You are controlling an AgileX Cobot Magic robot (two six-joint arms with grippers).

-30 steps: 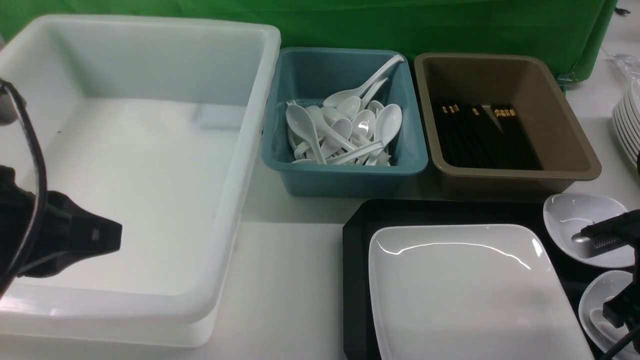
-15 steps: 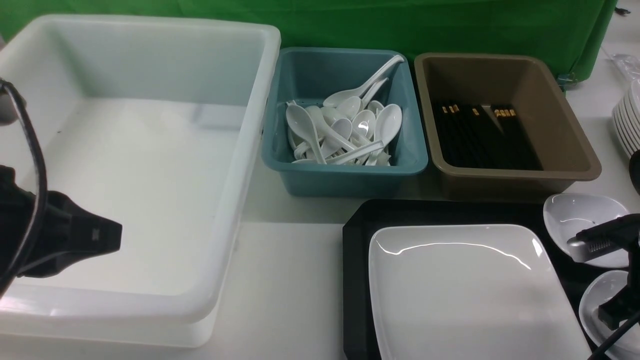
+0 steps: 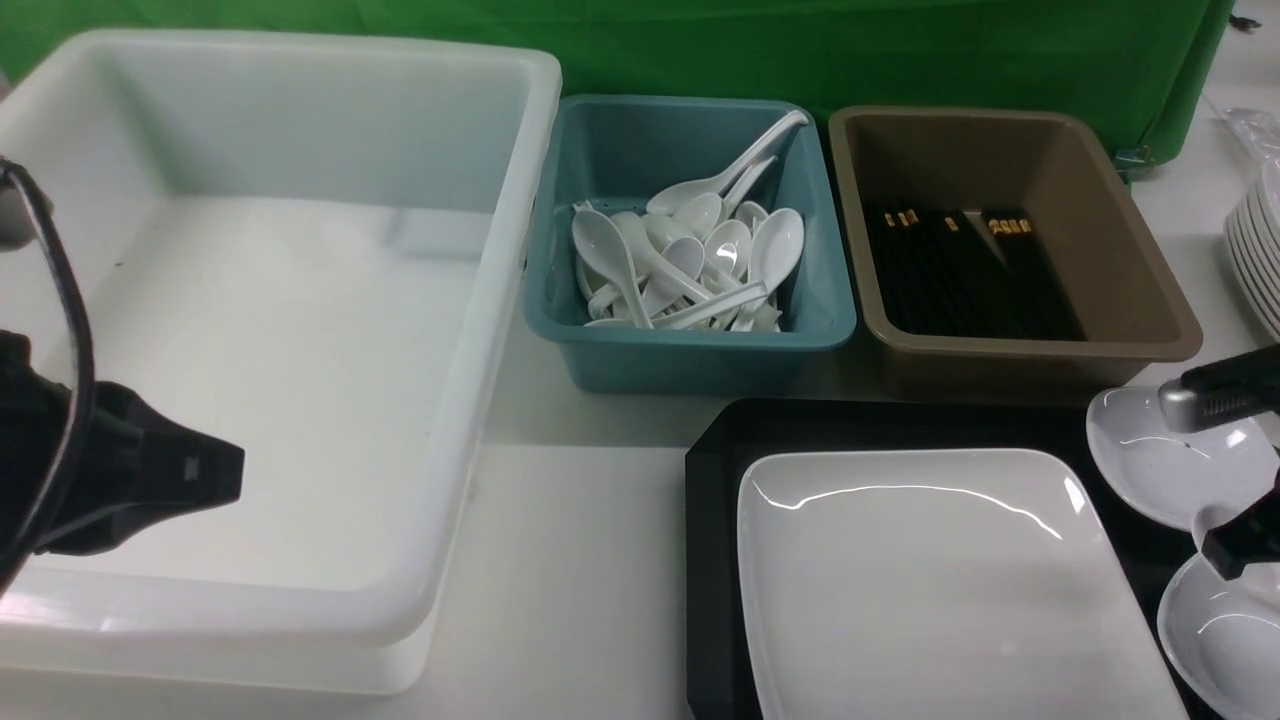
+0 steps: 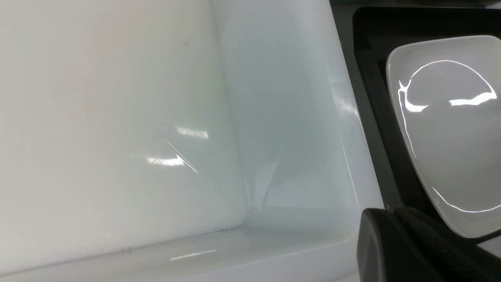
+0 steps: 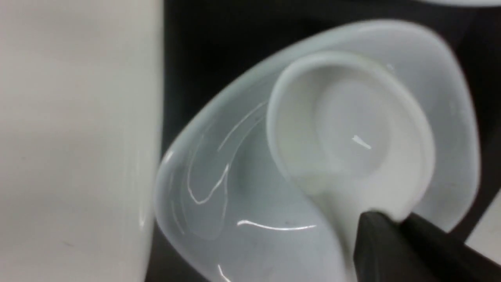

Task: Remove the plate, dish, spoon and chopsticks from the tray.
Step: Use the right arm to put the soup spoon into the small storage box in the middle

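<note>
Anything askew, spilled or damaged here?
Nothing stands out: the large glossy white square plate lies flat on the black plastic tray, the small white soup spoon is held by the right gripper; no spills or cracks.

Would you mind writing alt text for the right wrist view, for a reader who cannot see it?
The right gripper is shut on the handle of a white soup spoon, holding it over a small white bowl that sits on the black tray. The edge of the large white plate fills one side of the picture.
</note>
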